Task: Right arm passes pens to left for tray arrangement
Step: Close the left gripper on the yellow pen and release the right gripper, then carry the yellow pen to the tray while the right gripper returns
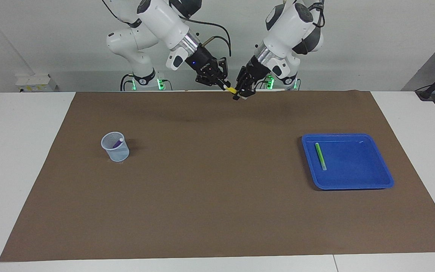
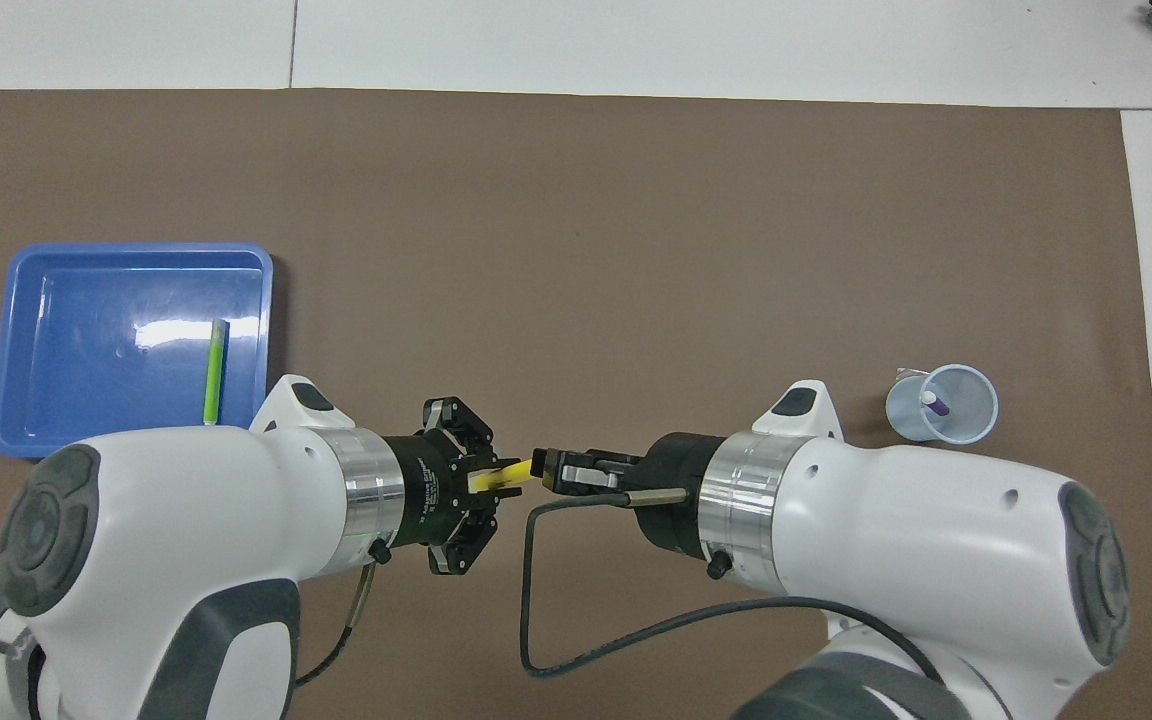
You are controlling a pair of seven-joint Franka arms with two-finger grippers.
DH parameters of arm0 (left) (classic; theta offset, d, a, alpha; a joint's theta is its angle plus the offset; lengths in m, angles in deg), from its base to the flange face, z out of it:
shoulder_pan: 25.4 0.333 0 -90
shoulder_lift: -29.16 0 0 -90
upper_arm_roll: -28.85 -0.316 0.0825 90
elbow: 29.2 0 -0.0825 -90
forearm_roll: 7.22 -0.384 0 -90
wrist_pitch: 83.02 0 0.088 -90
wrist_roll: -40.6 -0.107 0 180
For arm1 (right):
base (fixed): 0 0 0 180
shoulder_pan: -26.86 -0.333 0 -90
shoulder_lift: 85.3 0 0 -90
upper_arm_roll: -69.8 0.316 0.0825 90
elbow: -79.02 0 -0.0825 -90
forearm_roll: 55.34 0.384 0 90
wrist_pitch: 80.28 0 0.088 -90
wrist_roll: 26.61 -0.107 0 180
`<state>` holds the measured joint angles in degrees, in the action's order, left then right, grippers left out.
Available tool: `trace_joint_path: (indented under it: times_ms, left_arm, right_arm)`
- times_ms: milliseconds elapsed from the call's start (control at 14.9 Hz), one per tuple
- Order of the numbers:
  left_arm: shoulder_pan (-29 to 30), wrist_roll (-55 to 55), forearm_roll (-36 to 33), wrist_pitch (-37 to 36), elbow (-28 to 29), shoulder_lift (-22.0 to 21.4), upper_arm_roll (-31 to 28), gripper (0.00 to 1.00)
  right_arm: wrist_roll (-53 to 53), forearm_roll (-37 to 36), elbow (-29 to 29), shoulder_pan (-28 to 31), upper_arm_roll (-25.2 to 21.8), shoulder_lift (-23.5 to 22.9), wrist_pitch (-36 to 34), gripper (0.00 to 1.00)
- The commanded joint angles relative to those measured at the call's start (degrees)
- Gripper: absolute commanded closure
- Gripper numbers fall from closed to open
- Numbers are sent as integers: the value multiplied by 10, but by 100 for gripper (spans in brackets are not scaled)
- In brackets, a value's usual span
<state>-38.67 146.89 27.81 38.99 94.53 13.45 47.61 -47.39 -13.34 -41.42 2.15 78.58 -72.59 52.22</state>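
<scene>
While you've got one pen sorted and a second mid-handover, you're roughly a third done by my reckoning: the green pen (image 1: 320,156) already lies flat in the blue tray (image 1: 376,181) at the left arm's end of the counter (image 1: 210,196), close to the tray edge that faces the middle of the counter. The yellow pen (image 1: 232,90) is up in the air between the two arms, over the strip of the counter closest to the robots. Your right pincer (image 1: 223,84) is clamped on one end of it, and the left pincer (image 1: 242,91) is right at the other end, but I honestly can't tell if its fingers have closed on the pen or are just around it, so I wouldn't call the pass finished. The purple pen (image 1: 117,143) sits in the pale mesh cup (image 1: 115,147) at the right arm's end, leaning against the cup wall, so that one's untouched. Left to do, as I see it: finish this handoff, get yellow into the tray, then repeat for purple. On the views: the facing one shows you both pincers are well up off the counter and meeting tip to tip, which the top-down shot can't really show. The overhead one gives you the yellow pen (image 2: 498,479) lying in line between left pincer (image 2: 481,483) and right pincer (image 2: 546,468), plus a straight look down into the cup (image 2: 942,403) at the purple pen (image 2: 935,403).
</scene>
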Motion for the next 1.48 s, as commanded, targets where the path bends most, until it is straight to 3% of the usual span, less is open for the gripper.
trace_joint_path:
  times_ms: [0, 470, 538, 605, 672, 941, 1142, 1411]
  left_arm:
    - [-8, -10, 8, -31, -1, -13, -6, 100]
    - [-9, -4, 7, -37, -4, -17, -1, 100]
    - [-9, -5, 7, -37, -4, -17, -2, 100]
    - [-9, -6, 7, -38, -4, -17, -2, 100]
    - [-9, -7, 7, -41, -4, -17, -2, 100]
    - [-2, -35, 6, -44, -4, -17, -4, 100]
    - [12, -106, 4, -72, -4, -18, -7, 100]
    - [62, -338, -33, -165, -6, -27, -7, 100]
  right_arm:
    - [17, 18, -10, 6, 1, 6, 13, 100]
    - [12, 18, -10, 8, 1, 5, 9, 100]
    - [10, 18, -10, 8, 1, 6, 8, 63]
    - [10, 18, -9, 8, 1, 6, 8, 11]
    - [9, 18, -9, 7, 1, 6, 9, 0]
    - [16, 13, -10, 18, 0, 6, 5, 0]
    - [42, 1, -12, 59, -1, 8, -48, 0]
    - [173, -38, -17, 117, -1, 8, -113, 0]
